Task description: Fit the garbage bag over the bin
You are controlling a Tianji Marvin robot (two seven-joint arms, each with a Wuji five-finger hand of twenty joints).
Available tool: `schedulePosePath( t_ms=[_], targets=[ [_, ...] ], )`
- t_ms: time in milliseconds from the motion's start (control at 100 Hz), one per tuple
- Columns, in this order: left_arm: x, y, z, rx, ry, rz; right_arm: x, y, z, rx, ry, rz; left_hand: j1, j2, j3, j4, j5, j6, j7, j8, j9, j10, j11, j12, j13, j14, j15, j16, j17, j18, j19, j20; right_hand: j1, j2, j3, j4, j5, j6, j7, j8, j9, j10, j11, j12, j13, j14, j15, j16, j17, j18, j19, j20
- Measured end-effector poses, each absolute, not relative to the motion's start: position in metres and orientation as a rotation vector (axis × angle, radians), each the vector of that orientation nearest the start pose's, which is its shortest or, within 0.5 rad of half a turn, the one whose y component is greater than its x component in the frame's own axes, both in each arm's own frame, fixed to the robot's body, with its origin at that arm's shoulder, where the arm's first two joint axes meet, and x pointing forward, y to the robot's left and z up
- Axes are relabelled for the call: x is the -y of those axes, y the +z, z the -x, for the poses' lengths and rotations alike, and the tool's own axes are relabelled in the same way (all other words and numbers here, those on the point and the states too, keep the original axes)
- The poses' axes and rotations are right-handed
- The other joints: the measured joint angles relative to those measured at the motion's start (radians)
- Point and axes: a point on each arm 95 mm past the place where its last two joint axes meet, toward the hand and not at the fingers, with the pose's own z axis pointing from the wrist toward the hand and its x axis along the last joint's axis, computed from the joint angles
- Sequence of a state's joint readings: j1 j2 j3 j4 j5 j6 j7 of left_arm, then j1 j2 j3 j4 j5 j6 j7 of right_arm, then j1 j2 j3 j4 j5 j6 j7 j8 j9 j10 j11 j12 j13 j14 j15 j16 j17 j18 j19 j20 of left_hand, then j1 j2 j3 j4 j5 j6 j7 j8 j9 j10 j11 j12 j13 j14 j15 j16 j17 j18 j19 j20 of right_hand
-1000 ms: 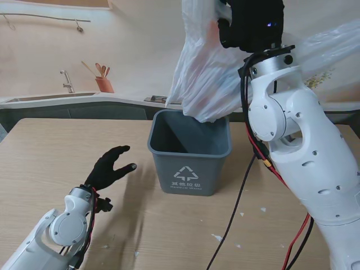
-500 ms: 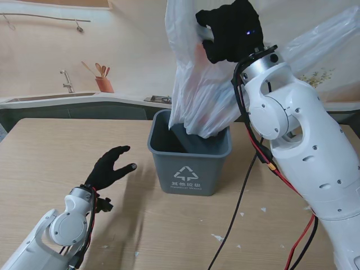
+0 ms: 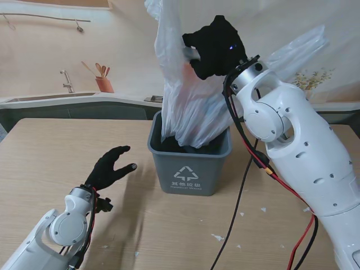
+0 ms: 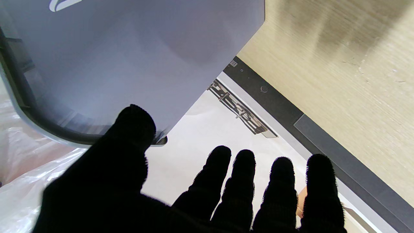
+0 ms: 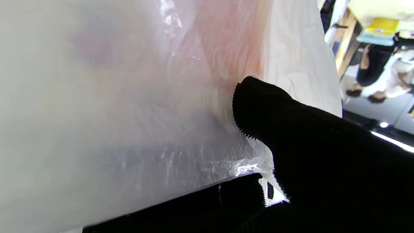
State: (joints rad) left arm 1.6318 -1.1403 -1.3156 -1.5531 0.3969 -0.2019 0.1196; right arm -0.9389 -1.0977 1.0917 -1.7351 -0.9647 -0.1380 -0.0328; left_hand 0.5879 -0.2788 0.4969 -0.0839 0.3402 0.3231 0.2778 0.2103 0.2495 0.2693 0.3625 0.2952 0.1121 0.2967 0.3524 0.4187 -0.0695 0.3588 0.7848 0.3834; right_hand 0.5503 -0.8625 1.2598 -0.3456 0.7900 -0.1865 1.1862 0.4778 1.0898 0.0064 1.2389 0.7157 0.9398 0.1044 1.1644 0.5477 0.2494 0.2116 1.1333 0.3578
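Translucent, crinkled white plastic fills our view: the thin garbage bag [image 3: 188, 107] hangs with its long axis upright, pinched high up in our black-gloved right hand [image 3: 214, 48], its lower end already dipping inside the grey, square plastic bin [image 3: 189, 169] with the recycling mark on its front. The bin stands mid-worktop [image 3: 56, 152] on pale wood grain, directly beneath that hand. Our left hand [image 3: 109, 167] hovers empty, fingers spread, just beside the bin's left wall and nearer to us. We judge the mouth must next be spread over the rim, the left hand being closest to it
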Motion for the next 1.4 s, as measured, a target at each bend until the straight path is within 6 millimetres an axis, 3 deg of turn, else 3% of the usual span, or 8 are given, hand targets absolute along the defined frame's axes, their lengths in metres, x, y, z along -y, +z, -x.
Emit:
schedulePosePath(
  t_ms=[380, 900, 1400],
  targets=[
    [-0.028, -0.331, -0.392, -0.995, -1.981, 1.676, -0.091, -0.043, -0.481, -1.446, 1.876, -0.356, 0.000, 0.000, 0.000, 0.000, 0.000, 0.000, 0.000, 0.000, 0.000, 0.000, 0.000, 0.000, 0.000, 0.000, 0.000, 0.000, 0.000, 0.000, 0.000, 0.000, -0.027, -0.013, 0.012, 0.000, 0.019, -0.037, -0.026, 0.002, 0.019, -0.015, -0.037, 0.017, 0.024, -0.010, -0.025, -0.019, 0.017, -0.002, 0.000, 0.000],
    [-0.029, -0.326, -0.389, -0.986, -1.999, 1.652, -0.094, -0.066, -0.482, -1.533, 1.863, -0.374, 0.000, 0.000, 0.000, 0.000, 0.000, 0.000, 0.000, 0.000, 0.000, 0.000, 0.000, 0.000, 0.000, 0.000, 0.000, 0.000, 0.000, 0.000, 0.000, 0.000, -0.028, -0.013, 0.013, 0.000, 0.020, -0.050, -0.036, 0.013, 0.019, -0.027, -0.050, 0.032, 0.024, -0.021, -0.036, -0.026, 0.025, -0.002, 0.000, 0.000],
    [-0.030, -0.323, -0.386, -0.979, -2.000, 1.647, -0.092, -0.108, -0.473, -1.530, 1.886, -0.424, 0.000, 0.000, 0.000, 0.000, 0.000, 0.000, 0.000, 0.000, 0.000, 0.000, 0.000, 0.000, 0.000, 0.000, 0.000, 0.000, 0.000, 0.000, 0.000, 0.000, -0.028, -0.012, 0.015, 0.000, 0.020, -0.054, -0.038, 0.014, 0.019, -0.028, -0.051, 0.050, 0.025, -0.022, -0.039, -0.027, 0.025, -0.008, -0.011, 0.000]
  ],
)
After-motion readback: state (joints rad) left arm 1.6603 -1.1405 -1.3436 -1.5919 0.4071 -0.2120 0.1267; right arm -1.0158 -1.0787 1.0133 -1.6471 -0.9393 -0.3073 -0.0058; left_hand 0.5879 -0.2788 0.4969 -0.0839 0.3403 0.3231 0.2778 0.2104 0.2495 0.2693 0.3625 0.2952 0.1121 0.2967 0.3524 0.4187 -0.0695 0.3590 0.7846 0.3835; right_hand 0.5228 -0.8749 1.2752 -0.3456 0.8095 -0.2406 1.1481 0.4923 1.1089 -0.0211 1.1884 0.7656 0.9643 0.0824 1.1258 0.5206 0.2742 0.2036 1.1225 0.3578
